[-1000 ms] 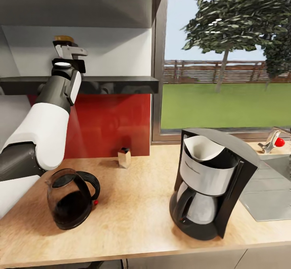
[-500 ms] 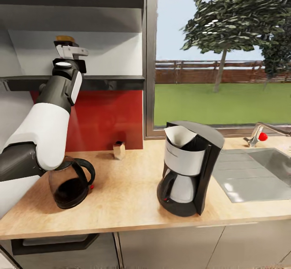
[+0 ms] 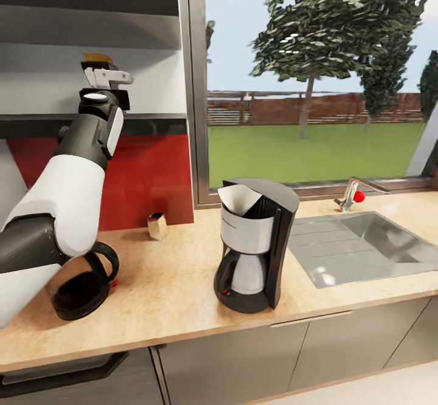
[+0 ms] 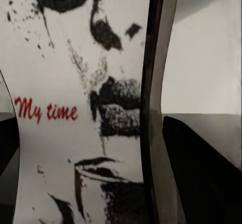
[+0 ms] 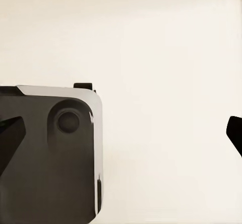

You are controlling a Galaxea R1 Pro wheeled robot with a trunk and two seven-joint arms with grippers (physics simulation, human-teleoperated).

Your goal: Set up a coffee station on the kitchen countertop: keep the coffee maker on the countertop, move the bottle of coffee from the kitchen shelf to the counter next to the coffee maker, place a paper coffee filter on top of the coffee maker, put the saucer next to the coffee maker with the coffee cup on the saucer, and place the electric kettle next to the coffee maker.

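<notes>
My left gripper [image 3: 100,67] is raised in front of the kitchen shelf [image 3: 152,126], shut on the bottle of coffee [image 3: 97,58], whose amber lid shows above the fingers. Up close, the bottle's pale label [image 4: 75,113] reads "My time" between the dark fingers [image 4: 201,173]. The black coffee maker [image 3: 255,247] stands on the kitchen countertop [image 3: 170,289] with the white paper coffee filter [image 3: 236,198] in its top. The dark electric kettle [image 3: 79,292] sits at the counter's left, partly behind my left arm. My right gripper [image 5: 121,133] is open over a pale surface. Saucer and coffee cup are out of view.
A small tan shaker [image 3: 157,226] stands by the red backsplash. A steel sink [image 3: 359,247] and a faucet [image 3: 350,193] lie right of the coffee maker, under a large window. A dark boxy part [image 5: 50,153] sits beneath my right gripper.
The camera has pulled back and swung right, so the counter, the coffee maker and the shelf look smaller and further left. My left arm keeps its pose, still holding the bottle.
</notes>
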